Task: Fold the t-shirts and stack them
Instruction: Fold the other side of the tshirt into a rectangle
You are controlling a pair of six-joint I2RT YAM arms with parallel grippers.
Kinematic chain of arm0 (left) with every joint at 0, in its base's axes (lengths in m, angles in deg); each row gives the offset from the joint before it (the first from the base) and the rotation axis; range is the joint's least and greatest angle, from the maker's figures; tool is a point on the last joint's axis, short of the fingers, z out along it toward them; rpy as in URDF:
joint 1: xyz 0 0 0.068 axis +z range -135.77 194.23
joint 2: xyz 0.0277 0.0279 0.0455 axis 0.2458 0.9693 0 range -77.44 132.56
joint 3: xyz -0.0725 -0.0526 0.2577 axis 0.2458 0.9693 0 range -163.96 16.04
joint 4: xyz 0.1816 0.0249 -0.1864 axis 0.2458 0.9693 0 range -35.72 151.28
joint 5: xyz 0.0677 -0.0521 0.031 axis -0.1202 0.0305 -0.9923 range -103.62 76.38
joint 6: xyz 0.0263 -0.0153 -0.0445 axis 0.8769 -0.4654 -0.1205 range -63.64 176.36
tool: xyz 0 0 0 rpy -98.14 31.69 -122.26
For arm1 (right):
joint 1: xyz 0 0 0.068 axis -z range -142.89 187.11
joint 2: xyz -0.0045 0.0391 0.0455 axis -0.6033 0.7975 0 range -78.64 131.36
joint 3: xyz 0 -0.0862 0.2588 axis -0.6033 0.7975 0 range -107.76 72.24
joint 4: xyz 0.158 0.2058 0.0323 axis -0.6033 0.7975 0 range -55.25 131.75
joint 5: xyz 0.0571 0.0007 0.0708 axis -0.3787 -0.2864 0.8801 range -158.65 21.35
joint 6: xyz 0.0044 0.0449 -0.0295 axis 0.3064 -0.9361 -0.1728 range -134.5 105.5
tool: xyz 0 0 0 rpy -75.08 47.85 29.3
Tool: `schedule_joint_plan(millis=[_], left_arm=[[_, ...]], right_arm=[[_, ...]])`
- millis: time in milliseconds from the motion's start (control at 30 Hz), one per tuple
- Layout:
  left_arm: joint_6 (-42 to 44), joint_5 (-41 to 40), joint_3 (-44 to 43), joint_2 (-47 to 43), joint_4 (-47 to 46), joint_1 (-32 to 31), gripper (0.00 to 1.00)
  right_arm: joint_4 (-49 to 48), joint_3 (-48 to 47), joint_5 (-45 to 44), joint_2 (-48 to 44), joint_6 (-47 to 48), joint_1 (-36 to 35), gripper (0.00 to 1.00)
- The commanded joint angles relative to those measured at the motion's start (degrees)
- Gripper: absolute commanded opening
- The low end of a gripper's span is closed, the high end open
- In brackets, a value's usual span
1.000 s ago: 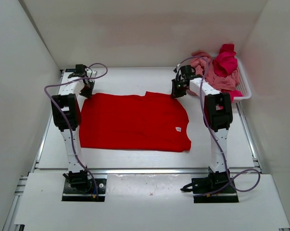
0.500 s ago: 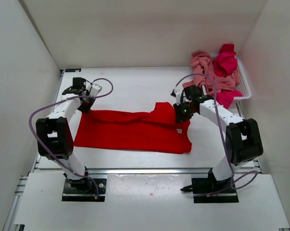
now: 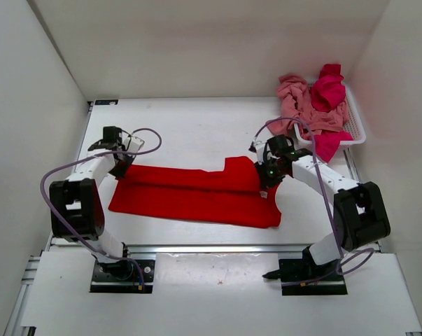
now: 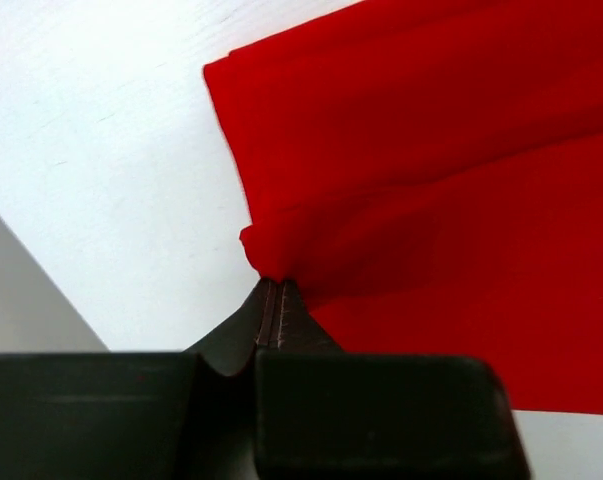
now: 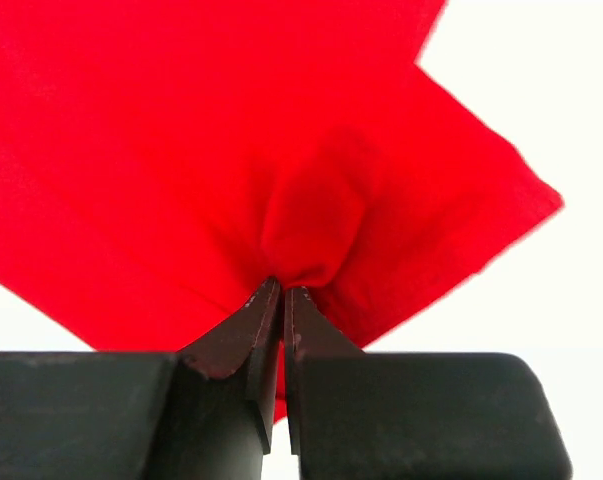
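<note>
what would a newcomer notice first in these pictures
The bright red cotton t-shirt, a long half-folded band across the middle of the white table, stands out most. The left hand and right hand each pinch a bunch of its cloth, one at either end. In the far right corner a white plastic mesh basket holds a crumpled dusty salmon pink shirt and a crimson-magenta shirt.
</note>
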Motion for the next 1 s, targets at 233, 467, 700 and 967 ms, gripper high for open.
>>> schedule_joint_plan(millis=[233,467,700,967], left_arm=[[3.6,-5.2,0.9,-4.0,-5.9,-4.9,0.00],[-2.5,-7.1,-16.6,7.5,-9.2,-4.9,0.00],[-6.4,-9.3,-28.3,14.7,-9.9,-4.0,0.00],[-2.7,-5.2,-15.5,8.5,-11.3,-4.3,0.00]], right_arm=[[-4.6,-3.7,-1.8,-1.0,-1.1,-1.0,0.00],[-7.5,-17.5,-6.2,9.7,-5.2,5.8,0.00],[-7.9,-25.4,-11.2,14.4,-4.5,5.2,0.00],[-6.6,-15.0,-7.9,7.5,-3.1,2.2,0.00]])
